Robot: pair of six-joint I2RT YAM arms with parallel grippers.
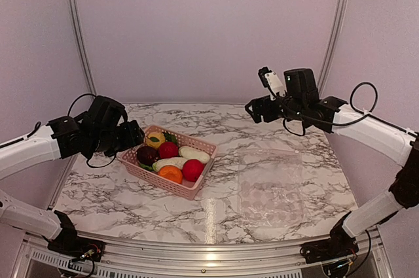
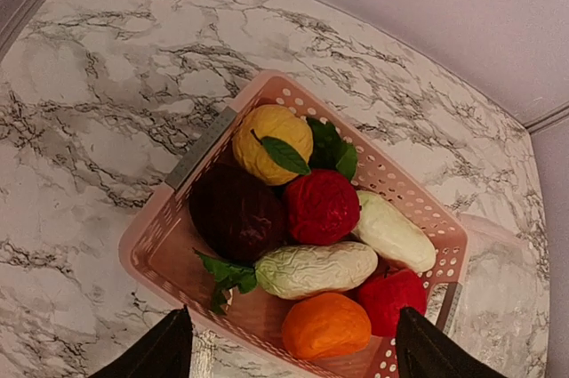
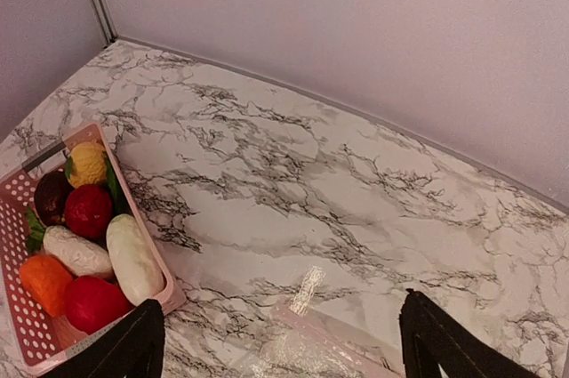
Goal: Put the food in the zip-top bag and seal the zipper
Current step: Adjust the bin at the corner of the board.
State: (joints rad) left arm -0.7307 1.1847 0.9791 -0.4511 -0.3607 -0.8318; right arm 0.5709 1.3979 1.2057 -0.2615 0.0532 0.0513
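The food lies heaped in a pink lattice basket [image 1: 191, 190]: a yellow piece [image 2: 271, 142], a dark purple one [image 2: 236, 213], a red one [image 2: 320, 206], two white oblong ones [image 2: 316, 269], an orange one [image 2: 326, 325] and a second red piece [image 2: 396, 298]. The zip-top bag [image 1: 270, 186] lies flat and see-through on the marble to the basket's right; its far left corner shows in the right wrist view [image 3: 320, 351]. I cannot make out its zipper. My left gripper [image 1: 134, 135] hovers open over the basket's left end [image 2: 298, 347], holding nothing. My right gripper [image 1: 252, 109] hangs open and high above the table's back [image 3: 283, 342].
The marble table [image 1: 216, 121] is walled in by pale panels at the back and on both sides, with metal posts [image 1: 77, 23] in the back corners. A metal rail [image 1: 209, 252] runs along the near edge between the arm bases.
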